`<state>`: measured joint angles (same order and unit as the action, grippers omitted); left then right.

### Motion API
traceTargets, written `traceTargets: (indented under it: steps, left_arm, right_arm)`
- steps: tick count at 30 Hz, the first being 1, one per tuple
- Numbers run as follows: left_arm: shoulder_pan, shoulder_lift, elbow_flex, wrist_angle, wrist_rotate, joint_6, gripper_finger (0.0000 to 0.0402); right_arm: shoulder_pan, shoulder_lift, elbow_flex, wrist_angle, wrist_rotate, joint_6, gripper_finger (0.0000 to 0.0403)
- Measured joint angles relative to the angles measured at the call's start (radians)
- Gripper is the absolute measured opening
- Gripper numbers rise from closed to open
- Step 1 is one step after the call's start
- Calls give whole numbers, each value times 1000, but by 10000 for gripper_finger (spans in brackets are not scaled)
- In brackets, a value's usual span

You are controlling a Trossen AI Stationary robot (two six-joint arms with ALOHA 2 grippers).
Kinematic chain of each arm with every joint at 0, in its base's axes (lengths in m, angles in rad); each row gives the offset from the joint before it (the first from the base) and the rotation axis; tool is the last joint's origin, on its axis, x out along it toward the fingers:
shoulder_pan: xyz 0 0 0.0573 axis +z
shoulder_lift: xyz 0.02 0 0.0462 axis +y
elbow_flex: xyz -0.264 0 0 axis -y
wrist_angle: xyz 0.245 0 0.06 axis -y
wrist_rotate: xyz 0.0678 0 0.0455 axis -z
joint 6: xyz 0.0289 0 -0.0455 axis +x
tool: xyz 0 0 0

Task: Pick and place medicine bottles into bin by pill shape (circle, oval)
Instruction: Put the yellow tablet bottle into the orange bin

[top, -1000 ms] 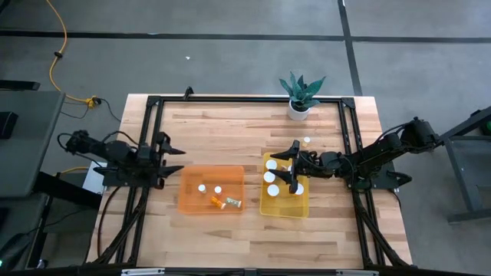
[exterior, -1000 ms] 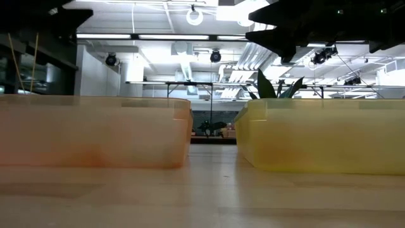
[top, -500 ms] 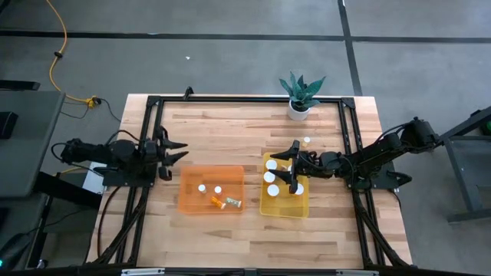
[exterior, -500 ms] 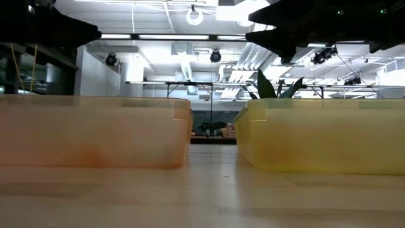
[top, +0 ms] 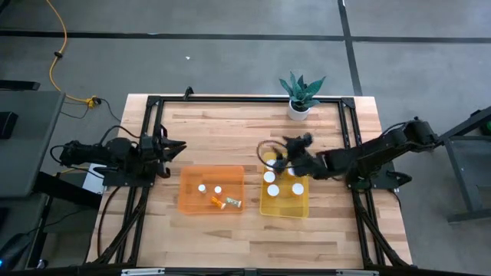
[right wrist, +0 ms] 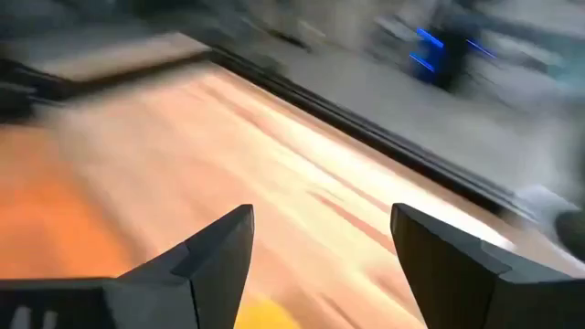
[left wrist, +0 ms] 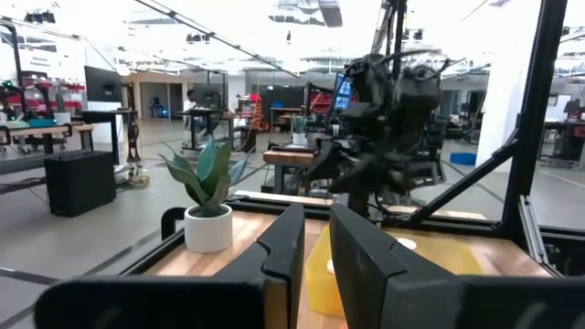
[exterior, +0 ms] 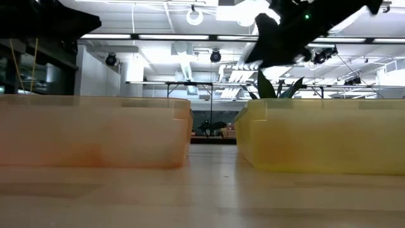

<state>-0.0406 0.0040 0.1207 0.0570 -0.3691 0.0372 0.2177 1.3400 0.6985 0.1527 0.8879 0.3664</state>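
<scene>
Two medicine bottles stand white cap up in the orange bin (top: 192, 201), one (top: 202, 188) beside the other (top: 218, 189), and two more lie on their sides (top: 225, 202). Five white caps (top: 273, 190) show in the yellow bin (top: 285, 207). My right gripper (top: 281, 153) hovers open and blurred over the yellow bin's far edge, nothing between its fingers (right wrist: 219, 251). My left gripper (top: 178, 146) is above the table, left of the orange bin. Its fingers (left wrist: 283, 251) are drawn together to a slit and hold nothing.
A white pot with a green plant (top: 300, 96) stands at the table's far edge. A black frame (top: 230, 100) runs round the tabletop. Bare wood (top: 222, 130) lies between the bins and the far rail.
My left gripper has shut from half open to a slit, holding nothing, and stayed left of the orange bin. My right gripper, still open, has swung and turned quickly over the far edge of the yellow bin, dipping lower in the low view.
</scene>
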Motion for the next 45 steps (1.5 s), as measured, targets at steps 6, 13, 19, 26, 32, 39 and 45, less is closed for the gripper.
traceTargets:
  steps: [6, 13, 19, 26, 32, 39, 45]
  left_arm:
    - [0, 0, 0, 0, 0, -5, 45]
    - [0, 0, 0, 2, -1, -10, 44]
    - [0, 0, 0, 2, -1, -11, 44]
    - [0, 0, 0, 2, -2, -19, 44]
    - [0, 0, 0, 1, -3, -26, 44]
    - [0, 0, 0, 1, -2, -31, 44]
    - [0, 0, 0, 2, -1, -38, 44]
  right_arm:
    - [-11, 39, 203, -878, 123, 728, 252]
    - [-32, 102, 164, -1226, 6, 1233, 252]
    - [-90, 115, 112, -1157, -33, 1268, 252]
    - [-164, 121, 50, -988, -53, 1189, 252]
    - [-228, 120, -9, -892, -66, 1125, 252]
    - [-248, 120, -36, -847, -82, 1117, 252]
    - [-272, 120, -71, -761, -86, 1087, 252]
